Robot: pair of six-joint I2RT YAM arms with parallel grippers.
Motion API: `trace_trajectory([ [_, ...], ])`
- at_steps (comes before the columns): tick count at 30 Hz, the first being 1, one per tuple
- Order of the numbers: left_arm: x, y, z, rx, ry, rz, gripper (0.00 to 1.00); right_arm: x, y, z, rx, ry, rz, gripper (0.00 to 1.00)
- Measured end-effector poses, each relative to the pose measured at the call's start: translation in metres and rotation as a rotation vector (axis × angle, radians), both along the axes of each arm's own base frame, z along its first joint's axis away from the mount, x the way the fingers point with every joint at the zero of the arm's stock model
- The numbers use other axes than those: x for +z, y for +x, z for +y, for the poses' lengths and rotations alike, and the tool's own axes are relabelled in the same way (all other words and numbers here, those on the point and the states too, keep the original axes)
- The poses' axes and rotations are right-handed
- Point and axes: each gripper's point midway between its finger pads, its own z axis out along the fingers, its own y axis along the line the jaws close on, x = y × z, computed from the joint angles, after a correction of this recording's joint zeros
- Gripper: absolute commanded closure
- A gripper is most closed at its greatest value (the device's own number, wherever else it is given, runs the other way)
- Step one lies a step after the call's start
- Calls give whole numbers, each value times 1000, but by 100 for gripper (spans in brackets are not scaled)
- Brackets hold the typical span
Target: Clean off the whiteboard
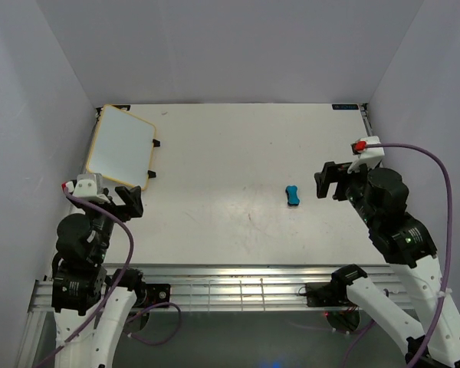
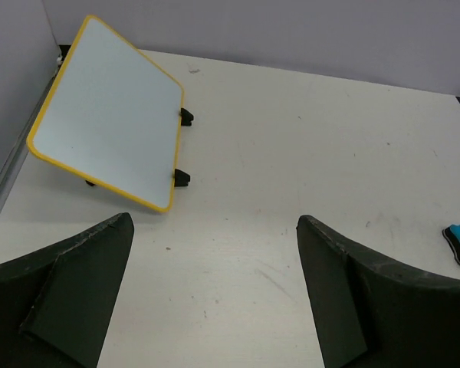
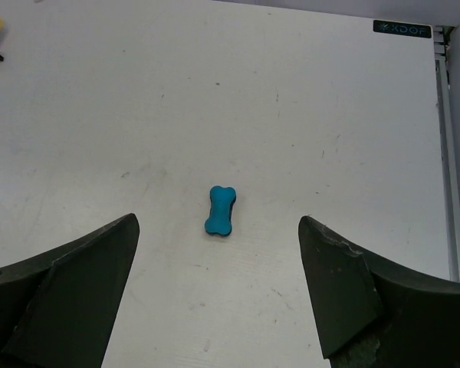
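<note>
One whiteboard tilted, up-left beyond left claw, apart.

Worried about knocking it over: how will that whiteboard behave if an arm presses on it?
The whiteboard stands tilted on small black feet, so a firm push would probably slide it or tip it. Its framed panel looks stiff, unlikely to flex. It seems thin, so likely light.

The left gripper hovers at the near left side, its jaws wide apart. The right gripper hangs at the right side, jaws also wide apart, pointing left.
</note>
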Motion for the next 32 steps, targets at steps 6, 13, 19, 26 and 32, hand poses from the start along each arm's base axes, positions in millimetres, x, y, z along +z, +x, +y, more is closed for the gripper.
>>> trace_trajectory([
  [6,-14,-3,-4,-35,49,3,2,-6,-25,-18,-29,4,-35,10],
  [13,-18,1,-7,-49,50,-4,2,-27,-27,-30,-87,-43,25,10],
  [19,-30,2,-6,-40,49,12,2,-27,-30,-38,-121,-47,8,10],
  [26,-28,3,-7,-43,48,5,2,-24,-31,-43,-147,-48,-7,10],
  [32,-28,3,-7,-43,49,4,2,-25,-30,-43,-147,-50,-3,10],
])
